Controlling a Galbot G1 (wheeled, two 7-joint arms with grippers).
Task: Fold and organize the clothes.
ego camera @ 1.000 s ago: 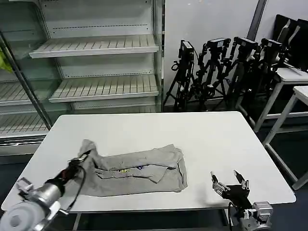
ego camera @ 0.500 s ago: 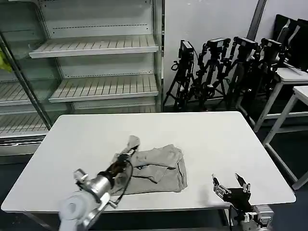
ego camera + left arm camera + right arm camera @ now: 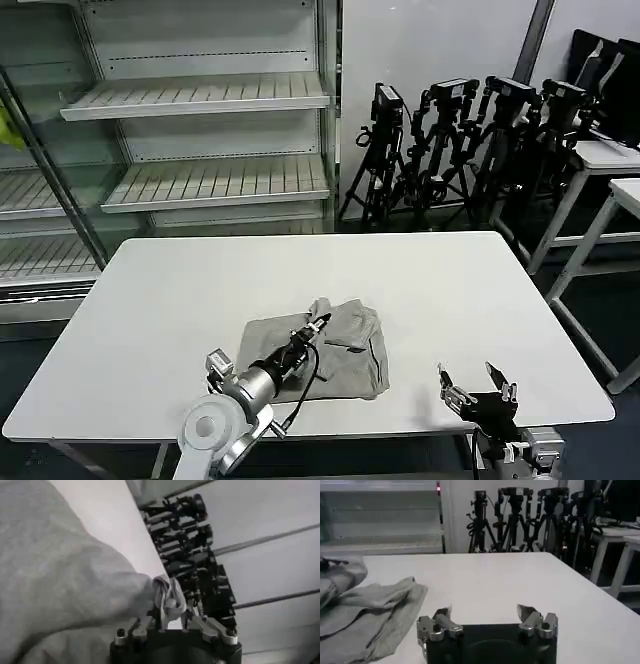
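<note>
The light grey shirt [image 3: 345, 355] lies folded over on itself near the front middle of the white table [image 3: 200, 290]. My left gripper [image 3: 318, 322] is over its middle, shut on a bunched fold of the cloth [image 3: 167, 596], which it holds a little above the rest. The same shirt [image 3: 365, 610] shows crumpled in the right wrist view. My right gripper [image 3: 476, 382] rests at the table's front right edge, open, with nothing between its fingers [image 3: 442, 617].
Glass-fronted shelves [image 3: 200, 100] stand behind the table on the left. Black tripods [image 3: 460, 140] crowd the back right, with another white table [image 3: 615, 170] at the far right. Bare tabletop surrounds the shirt.
My left gripper has carried the shirt's left edge to the right, across the garment, folding it over. The shirt now covers a narrower patch. The right arm has barely moved.
</note>
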